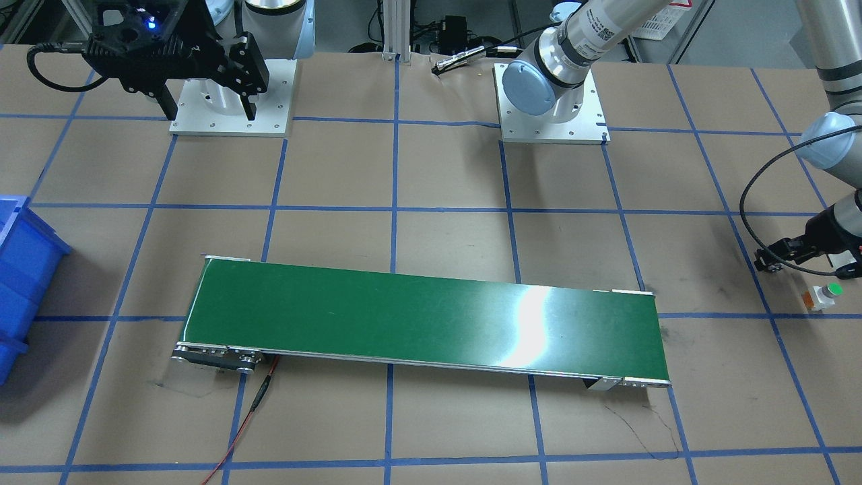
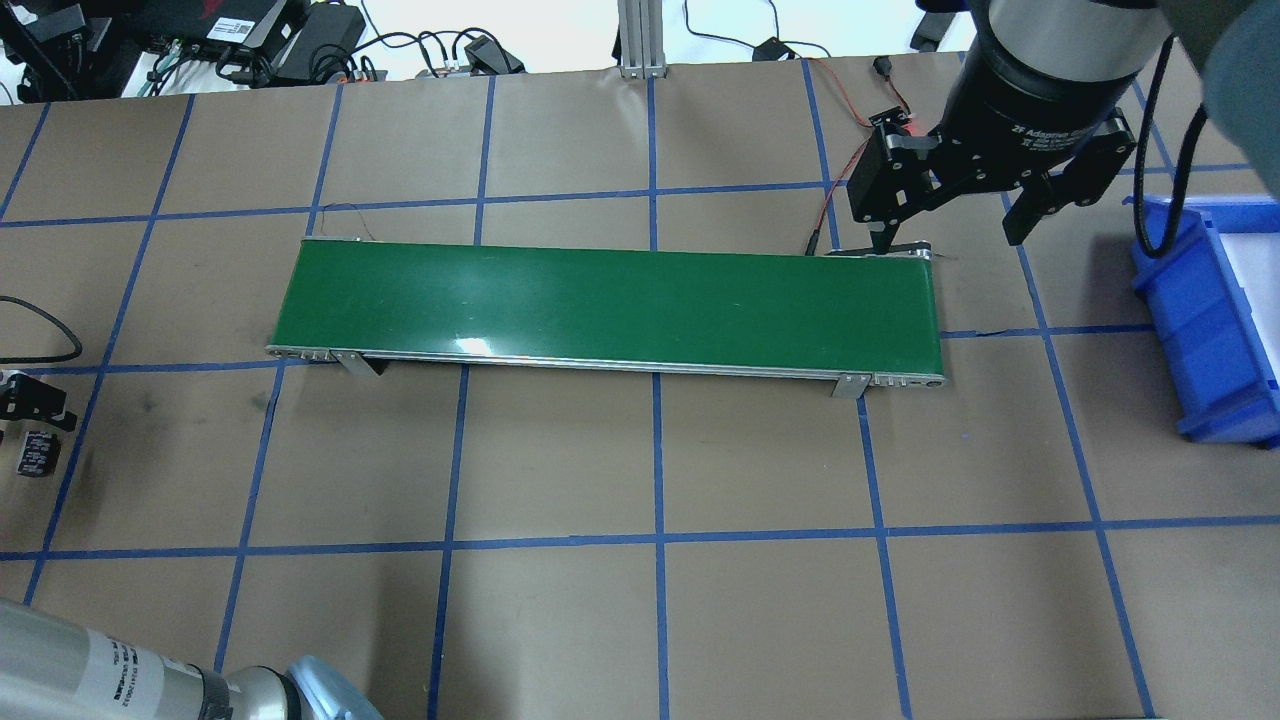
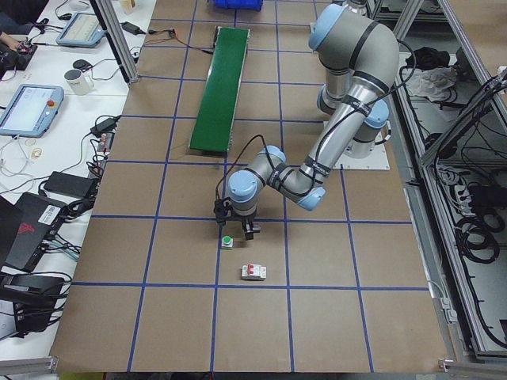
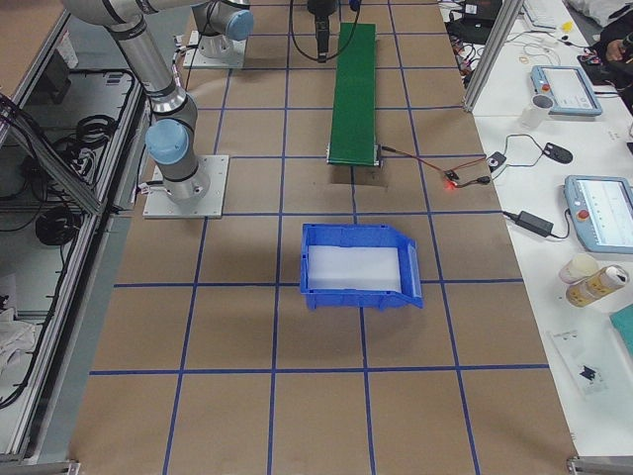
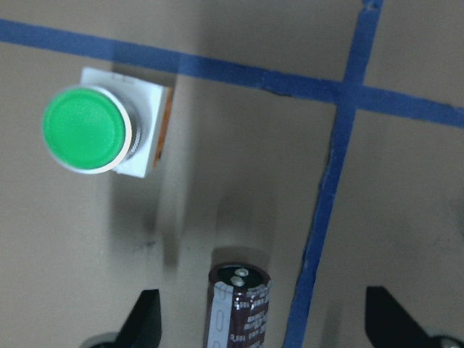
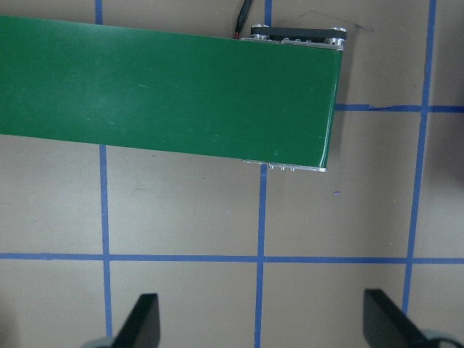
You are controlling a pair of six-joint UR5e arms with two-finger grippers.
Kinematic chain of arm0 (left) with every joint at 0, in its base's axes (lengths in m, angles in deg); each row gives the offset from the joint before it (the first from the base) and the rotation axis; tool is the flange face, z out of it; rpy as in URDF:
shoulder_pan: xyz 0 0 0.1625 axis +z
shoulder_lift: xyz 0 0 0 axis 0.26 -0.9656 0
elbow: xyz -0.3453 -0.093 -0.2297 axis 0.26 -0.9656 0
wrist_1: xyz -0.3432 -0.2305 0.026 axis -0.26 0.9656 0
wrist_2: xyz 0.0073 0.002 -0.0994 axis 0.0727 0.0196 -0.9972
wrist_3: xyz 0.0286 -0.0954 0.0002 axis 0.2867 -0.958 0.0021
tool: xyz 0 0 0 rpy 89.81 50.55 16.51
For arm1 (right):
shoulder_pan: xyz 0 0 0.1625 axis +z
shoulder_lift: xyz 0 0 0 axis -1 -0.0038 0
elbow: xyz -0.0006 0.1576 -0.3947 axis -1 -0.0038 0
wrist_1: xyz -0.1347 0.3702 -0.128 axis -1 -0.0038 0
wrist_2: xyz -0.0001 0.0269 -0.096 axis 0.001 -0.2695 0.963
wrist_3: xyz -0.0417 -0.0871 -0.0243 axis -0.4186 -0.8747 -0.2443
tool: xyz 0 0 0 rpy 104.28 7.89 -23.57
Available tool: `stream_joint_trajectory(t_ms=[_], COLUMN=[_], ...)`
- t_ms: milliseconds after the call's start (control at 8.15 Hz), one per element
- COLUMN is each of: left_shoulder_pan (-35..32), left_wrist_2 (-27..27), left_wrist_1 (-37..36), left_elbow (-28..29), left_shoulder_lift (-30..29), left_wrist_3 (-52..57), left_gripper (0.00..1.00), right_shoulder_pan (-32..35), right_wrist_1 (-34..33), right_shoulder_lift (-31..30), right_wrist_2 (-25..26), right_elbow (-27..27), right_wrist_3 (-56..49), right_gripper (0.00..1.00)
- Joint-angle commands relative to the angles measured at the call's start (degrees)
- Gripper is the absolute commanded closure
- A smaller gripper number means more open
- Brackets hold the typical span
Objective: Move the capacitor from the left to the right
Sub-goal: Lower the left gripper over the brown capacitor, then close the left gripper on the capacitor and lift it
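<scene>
The capacitor [image 5: 239,304], a small dark cylinder with silvery terminals, lies on the brown paper at the table's left end. It also shows in the overhead view [image 2: 38,452]. My left gripper [image 5: 264,341] is low over it and open, one finger [image 5: 145,322] on each side, not touching it. This gripper also shows in the front view [image 1: 771,259] and at the overhead view's left edge [image 2: 25,400]. My right gripper [image 2: 950,230] is open and empty, hovering above the right end of the green conveyor belt [image 2: 610,300].
A green-capped push button [image 5: 90,130] stands just beside the capacitor, also seen in the front view [image 1: 825,295]. A white breaker block [image 3: 253,272] lies further left. A blue bin [image 2: 1200,320] sits at the table's right end. A red wire [image 1: 249,411] trails from the conveyor.
</scene>
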Motion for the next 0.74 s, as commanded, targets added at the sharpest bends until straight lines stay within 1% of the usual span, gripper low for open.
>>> stream_joint_trajectory(t_ms=[0, 123, 245, 368, 613], left_shoulder_pan=[0.28, 0.55, 0.55, 0.55, 0.55], left_wrist_2=[1.13, 4.97, 6.49, 6.41, 6.24], left_wrist_1=[-0.02, 0.06, 0.24, 0.67, 0.24], left_elbow=[-0.08, -0.16, -0.16, -0.16, -0.16], left_shoulder_lift=[-1.08, -1.34, -1.35, -1.52, -1.61], left_wrist_3=[1.45, 1.54, 1.54, 1.54, 3.28], left_gripper=[0.11, 0.19, 0.27, 0.42, 0.91], right_shoulder_pan=[0.0, 0.0, 0.0, 0.0, 0.0], right_wrist_1=[-0.01, -0.01, -0.01, -0.01, -0.01], right_shoulder_lift=[0.0, 0.0, 0.0, 0.0, -0.09], right_wrist_2=[0.0, 0.0, 0.0, 0.0, 0.0], right_elbow=[0.0, 0.09, 0.44, 0.53, 0.53], right_wrist_3=[-0.03, -0.03, 0.05, 0.05, 0.05], right_gripper=[0.0, 0.0, 0.0, 0.0, 0.0])
